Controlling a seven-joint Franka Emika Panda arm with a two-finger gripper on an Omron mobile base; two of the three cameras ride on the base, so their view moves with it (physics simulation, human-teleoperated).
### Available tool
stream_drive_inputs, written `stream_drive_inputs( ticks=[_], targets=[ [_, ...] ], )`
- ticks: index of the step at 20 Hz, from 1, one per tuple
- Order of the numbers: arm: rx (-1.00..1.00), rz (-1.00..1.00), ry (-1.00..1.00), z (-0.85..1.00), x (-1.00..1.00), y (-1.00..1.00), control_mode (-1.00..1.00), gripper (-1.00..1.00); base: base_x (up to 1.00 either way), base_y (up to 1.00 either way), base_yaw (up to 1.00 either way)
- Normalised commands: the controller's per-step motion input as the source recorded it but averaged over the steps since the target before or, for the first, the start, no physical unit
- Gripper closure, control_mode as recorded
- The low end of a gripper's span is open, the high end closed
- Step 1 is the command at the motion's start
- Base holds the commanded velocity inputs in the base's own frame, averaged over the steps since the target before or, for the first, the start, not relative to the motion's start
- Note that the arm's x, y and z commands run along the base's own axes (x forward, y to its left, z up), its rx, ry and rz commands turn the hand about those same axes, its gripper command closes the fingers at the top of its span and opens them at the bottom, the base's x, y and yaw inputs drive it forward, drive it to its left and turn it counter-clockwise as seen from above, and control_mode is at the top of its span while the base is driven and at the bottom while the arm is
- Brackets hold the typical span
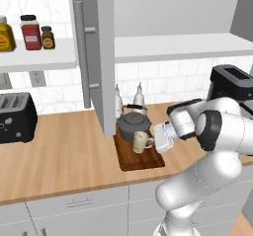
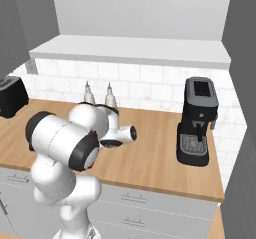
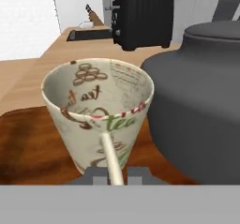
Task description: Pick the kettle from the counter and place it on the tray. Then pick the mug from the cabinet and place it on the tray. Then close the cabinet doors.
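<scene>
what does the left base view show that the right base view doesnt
Left base view alone: the kettle and the mug on the tray, an open cabinet door, a toaster and jars on a shelf. Right base view alone: a full coffee machine. Both: the counter, two white bottles and the arm.

So the kettle [image 1: 134,125] is sitting on the tray [image 1: 139,158] on the counter [image 1: 64,156], and the mug [image 1: 141,142] is right beside it, also on the tray. The gripper [image 1: 152,141] is at the mug's side. A cabinet door [image 1: 99,57] hangs open just left of the kettle, with a black toaster [image 1: 16,117] far left.
</scene>
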Motion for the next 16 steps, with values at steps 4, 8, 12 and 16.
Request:
stream_drive_inputs(
  ticks=[4,8,12,16],
  targets=[
    [0.0,0.04,0.0,-0.28,0.06,0.0,-1.0,1.0,0.0,0.0,0.0],
    [0.0,0.02,0.0,-0.01,0.0,0.08,-1.0,-1.0,0.0,0.0,0.0],
    [0.0,0.01,0.0,0.37,-0.13,0.01,-1.0,-1.0,0.0,0.0,0.0],
    [0.0,0.01,0.01,0.59,-0.27,0.0,-1.0,-1.0,0.0,0.0,0.0]
  ],
)
